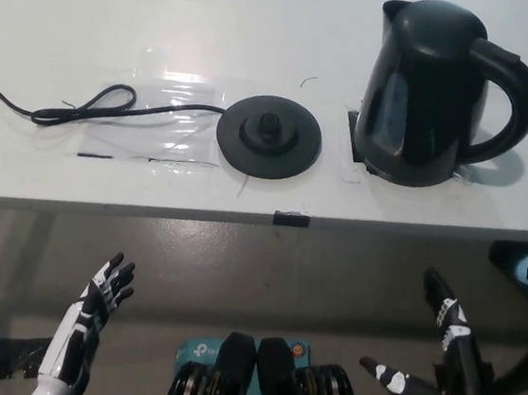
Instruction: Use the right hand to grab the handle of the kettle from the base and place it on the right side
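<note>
Just one cam, head-mounted, looking steeply down over the table [95, 7] front edge w/ floor showing below. Fairly close, table fills the top half. No 2nd view, so nothing's shared.

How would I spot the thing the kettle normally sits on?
Look at the white table. Near its front edge, left of the tall black kettle, lies the base: a flat black disc with a raised hub, nothing on it. It alone has a black cord snaking leftward.
</note>
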### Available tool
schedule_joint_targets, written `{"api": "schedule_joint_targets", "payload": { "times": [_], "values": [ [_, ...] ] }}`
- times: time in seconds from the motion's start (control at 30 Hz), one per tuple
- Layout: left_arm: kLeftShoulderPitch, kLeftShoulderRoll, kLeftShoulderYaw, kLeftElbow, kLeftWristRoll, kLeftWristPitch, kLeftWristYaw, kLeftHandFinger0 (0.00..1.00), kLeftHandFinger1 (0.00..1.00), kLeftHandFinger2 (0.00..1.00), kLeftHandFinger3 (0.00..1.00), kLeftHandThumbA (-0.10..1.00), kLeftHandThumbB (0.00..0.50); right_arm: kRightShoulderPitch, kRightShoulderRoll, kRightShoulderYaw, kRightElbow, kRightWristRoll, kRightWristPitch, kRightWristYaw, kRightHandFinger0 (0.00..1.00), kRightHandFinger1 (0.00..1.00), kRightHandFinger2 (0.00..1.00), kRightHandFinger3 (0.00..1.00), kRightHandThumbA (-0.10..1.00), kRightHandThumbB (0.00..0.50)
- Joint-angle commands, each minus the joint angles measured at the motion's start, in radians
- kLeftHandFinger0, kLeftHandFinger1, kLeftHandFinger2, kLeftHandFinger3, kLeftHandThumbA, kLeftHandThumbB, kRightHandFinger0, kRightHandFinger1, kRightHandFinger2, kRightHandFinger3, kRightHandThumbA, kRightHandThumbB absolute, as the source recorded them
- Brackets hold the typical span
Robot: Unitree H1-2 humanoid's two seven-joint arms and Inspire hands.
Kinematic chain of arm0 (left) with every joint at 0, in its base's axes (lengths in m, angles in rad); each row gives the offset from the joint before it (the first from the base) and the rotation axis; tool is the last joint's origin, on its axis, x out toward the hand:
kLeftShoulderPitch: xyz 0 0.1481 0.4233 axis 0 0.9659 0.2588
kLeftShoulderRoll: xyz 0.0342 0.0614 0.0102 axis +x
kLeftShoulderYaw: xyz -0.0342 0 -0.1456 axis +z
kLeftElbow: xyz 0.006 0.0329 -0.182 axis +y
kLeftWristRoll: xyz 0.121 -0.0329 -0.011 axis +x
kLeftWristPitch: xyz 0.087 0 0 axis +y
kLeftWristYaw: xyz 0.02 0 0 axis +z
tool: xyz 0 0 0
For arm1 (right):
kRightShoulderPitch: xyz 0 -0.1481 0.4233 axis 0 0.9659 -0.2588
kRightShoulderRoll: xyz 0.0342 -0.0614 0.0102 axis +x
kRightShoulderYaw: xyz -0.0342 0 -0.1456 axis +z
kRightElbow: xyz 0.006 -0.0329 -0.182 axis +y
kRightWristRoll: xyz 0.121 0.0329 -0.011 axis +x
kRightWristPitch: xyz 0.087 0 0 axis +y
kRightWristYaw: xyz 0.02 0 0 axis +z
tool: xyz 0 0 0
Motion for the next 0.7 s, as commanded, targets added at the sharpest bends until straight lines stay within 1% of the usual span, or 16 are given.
{"api": "schedule_joint_targets", "payload": {
  "times": [0.0,0.07,0.17,0.3,0.43,0.67],
  "values": [
    [0.007,0.011,-0.009,-0.005,0.0,-0.025,-0.026,1.0,1.0,1.0,1.0,1.0,0.5,0.0,-0.007,0.01,0.005,0.01,-0.057,0.04,1.0,1.0,1.0,1.0,1.0,0.435],
    [0.006,0.009,-0.011,0.005,0.008,-0.037,-0.023,1.0,1.0,1.0,1.0,1.0,0.5,0.01,-0.009,0.009,0.008,0.011,-0.057,0.046,1.0,1.0,1.0,1.0,1.0,0.423],
    [0.008,0.014,-0.012,0.003,0.008,-0.033,-0.028,1.0,1.0,1.0,1.0,1.0,0.5,0.016,-0.009,0.009,0.018,0.0,-0.057,0.042,1.0,1.0,1.0,1.0,1.0,0.391],
    [0.005,0.016,-0.011,0.011,0.011,-0.04,-0.032,1.0,1.0,1.0,1.0,1.0,0.5,0.022,-0.007,0.003,0.03,-0.015,-0.057,0.023,1.0,1.0,1.0,1.0,1.0,0.397],
    [0.001,0.018,-0.01,0.011,0.015,-0.043,-0.031,1.0,1.0,1.0,1.0,1.0,0.5,0.017,-0.005,-0.003,0.037,-0.003,-0.057,0.031,1.0,1.0,1.0,1.0,1.0,0.387],
    [-0.003,0.018,-0.006,0.013,0.024,-0.037,-0.023,1.0,1.0,1.0,1.0,1.0,0.5,0.007,-0.003,-0.009,0.042,-0.009,-0.057,0.028,1.0,1.0,1.0,1.0,1.0,0.383]
  ]
}}
